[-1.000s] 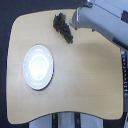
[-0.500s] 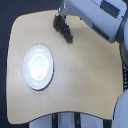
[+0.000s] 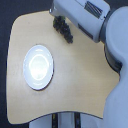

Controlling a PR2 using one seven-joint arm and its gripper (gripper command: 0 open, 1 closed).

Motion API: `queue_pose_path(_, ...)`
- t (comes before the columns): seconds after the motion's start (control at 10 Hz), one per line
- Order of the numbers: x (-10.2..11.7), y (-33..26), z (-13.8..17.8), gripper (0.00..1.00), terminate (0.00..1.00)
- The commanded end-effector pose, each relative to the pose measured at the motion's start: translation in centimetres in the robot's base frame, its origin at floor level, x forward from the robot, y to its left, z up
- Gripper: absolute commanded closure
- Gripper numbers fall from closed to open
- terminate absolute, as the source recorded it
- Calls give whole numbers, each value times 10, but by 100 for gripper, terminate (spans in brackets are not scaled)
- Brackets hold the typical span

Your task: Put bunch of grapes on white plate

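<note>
The bunch of grapes (image 3: 65,31), a dark elongated cluster, lies on the wooden table near its far edge. My gripper (image 3: 56,16) is at the upper end of the bunch, right over it and apparently touching. The grey arm covers its fingers, so the blurred view does not show how they stand or whether they hold the grapes. The white plate (image 3: 38,67), round and glossy, sits on the exterior view's left half of the table. It has nothing on it and lies well apart from the grapes.
The light wooden table (image 3: 75,85) has rounded corners, with a dark background beyond its edges. The robot's bulky grey arm and body (image 3: 112,45) fill the exterior view's upper right. A stand shows below the table's near edge (image 3: 65,120).
The arm has shifted slightly toward the exterior view's left, bringing the gripper closer over the top end of the grapes. Grapes and plate have stayed put.
</note>
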State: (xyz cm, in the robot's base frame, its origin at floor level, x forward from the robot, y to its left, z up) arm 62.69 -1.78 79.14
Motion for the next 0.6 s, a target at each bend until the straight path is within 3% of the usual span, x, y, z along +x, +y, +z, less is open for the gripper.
queue_pose_path(0.0,9,8,-49,0,0)
queue_pose_path(0.5,13,6,-88,0,0)
